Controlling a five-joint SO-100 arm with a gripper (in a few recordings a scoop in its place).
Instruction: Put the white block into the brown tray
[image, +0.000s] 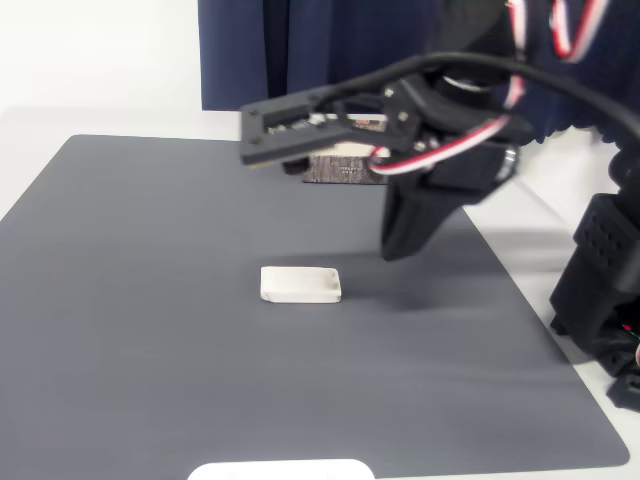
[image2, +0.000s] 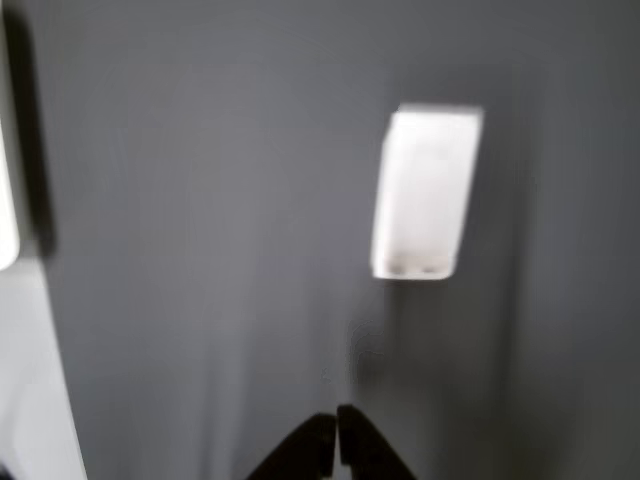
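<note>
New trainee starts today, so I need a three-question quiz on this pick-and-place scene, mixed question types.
1. True or false: the white block lies flat on the grey mat.
2. In the wrist view, the gripper has its jaws: A) wide apart B) together C) around the block.
3. In the fixed view, what partly hides the brown tray?

Key: 1 true. 2 B. 3 the arm.

no readable text anywhere, brown tray (image: 335, 168) wall perhaps bears a label, too blurred to read
</note>
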